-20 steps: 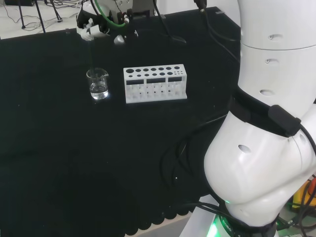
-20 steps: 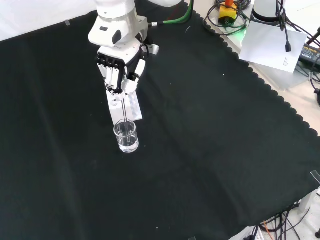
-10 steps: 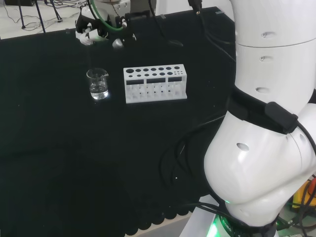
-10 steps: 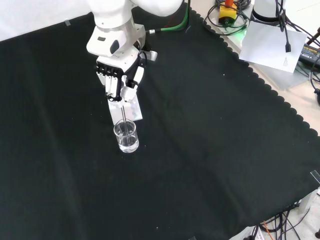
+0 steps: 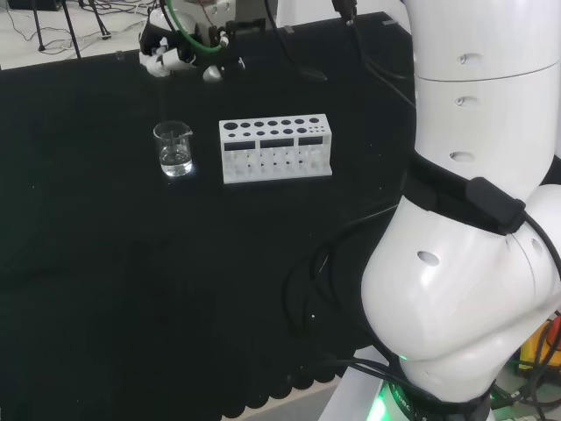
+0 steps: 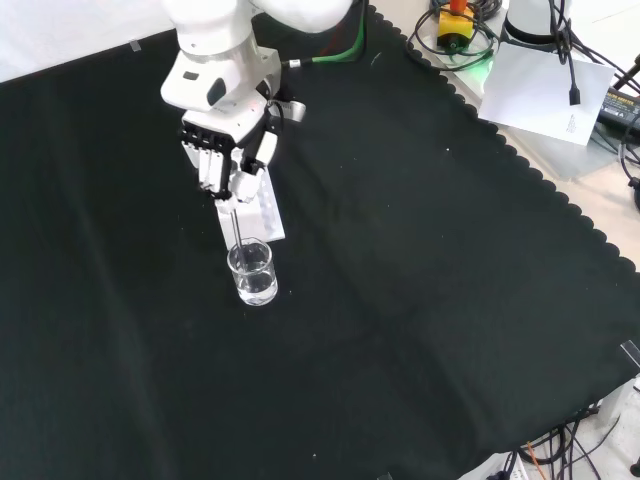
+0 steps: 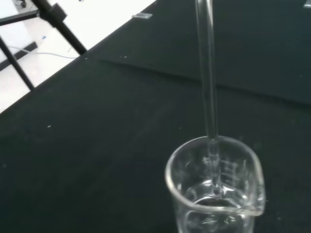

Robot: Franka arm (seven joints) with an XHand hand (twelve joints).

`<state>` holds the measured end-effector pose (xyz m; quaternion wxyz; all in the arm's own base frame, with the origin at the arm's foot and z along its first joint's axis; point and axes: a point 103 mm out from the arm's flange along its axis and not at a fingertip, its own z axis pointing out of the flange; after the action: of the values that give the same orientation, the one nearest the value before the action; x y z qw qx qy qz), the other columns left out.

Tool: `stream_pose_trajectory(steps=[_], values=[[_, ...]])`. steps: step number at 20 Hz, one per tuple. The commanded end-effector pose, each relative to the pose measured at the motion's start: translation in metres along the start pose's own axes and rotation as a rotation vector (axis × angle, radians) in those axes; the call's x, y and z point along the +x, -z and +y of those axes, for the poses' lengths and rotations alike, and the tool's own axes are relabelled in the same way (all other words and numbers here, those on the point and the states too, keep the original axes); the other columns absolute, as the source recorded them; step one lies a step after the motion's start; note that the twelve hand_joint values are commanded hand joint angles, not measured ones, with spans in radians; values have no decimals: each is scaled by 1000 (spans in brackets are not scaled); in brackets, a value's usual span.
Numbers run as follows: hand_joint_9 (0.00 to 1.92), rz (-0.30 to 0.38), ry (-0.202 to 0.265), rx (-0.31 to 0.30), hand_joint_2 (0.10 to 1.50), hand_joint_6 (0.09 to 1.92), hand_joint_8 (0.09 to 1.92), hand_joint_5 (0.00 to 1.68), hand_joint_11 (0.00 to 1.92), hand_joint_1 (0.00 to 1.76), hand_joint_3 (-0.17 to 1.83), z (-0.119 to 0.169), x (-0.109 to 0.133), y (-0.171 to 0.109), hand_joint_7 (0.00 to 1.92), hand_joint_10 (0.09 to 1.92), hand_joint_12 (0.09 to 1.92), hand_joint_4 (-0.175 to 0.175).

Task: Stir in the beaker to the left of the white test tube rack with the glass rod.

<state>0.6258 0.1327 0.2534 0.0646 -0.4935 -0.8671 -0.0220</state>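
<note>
A small clear glass beaker (image 5: 173, 147) (image 6: 251, 272) (image 7: 215, 188) with some clear liquid stands on the black cloth, left of the white test tube rack (image 5: 275, 147) in the head view. The hand (image 5: 166, 51) (image 6: 222, 160) hangs above the beaker, its fingers curled round the top of a thin glass rod (image 6: 234, 221) (image 7: 208, 82). The rod points straight down. In the wrist view its tip sits inside the beaker, in the liquid. In the front view the rack (image 6: 257, 212) lies partly hidden behind the hand.
The arm's big white links (image 5: 473, 219) take up the right of the head view. Cables and a sheet of paper (image 6: 545, 80) lie off the cloth's scalloped edge at the front view's upper right.
The hand has drifted with the rod a little left in the front view. The rod's tip is still in the liquid. Beaker and rack stay put.
</note>
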Motion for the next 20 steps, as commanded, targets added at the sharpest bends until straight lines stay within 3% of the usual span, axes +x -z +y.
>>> stream_pose_trajectory(steps=[1, 7, 14, 20], values=[[1600, -5, -39, 3, 1114, 615, 1322, 1034, 1638, 1283, -2, -11, -19, 3, 988, 957, 895, -175], [1600, -16, -74, 17, 1114, 613, 1322, 1035, 1638, 1283, -2, -31, -25, 3, 989, 957, 896, -175], [1601, -15, -51, 28, 1113, 613, 1320, 1036, 1639, 1283, -2, -35, 9, 0, 990, 957, 898, -175], [1602, -13, -29, 32, 1113, 612, 1318, 1036, 1640, 1283, -2, -26, 21, -3, 991, 957, 899, -175]])
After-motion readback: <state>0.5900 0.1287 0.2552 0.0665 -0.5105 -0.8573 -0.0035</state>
